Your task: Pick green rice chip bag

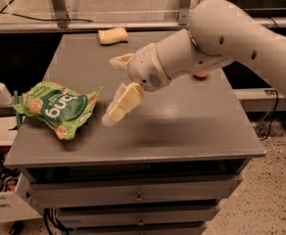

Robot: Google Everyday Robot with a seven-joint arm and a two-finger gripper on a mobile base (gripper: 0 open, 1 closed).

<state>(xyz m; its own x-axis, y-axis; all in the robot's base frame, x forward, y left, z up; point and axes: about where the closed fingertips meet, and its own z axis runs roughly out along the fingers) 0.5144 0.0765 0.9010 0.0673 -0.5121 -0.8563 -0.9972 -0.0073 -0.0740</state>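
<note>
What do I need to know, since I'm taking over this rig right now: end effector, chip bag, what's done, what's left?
End effector: open, empty, hovering just right of the chip bag, not touching it.
Chip bag: lying flat near the left edge of the cabinet top.
Done: arm placed beside the bag; no grasp yet.
Left: close in on the bag, shut on it, lift it.

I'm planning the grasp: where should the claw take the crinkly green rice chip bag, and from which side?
Probably its right end, coming from the right and above. The green rice chip bag lies flat near the table left edge, and that end points toward the open claw, which hovers just beside it.
</note>
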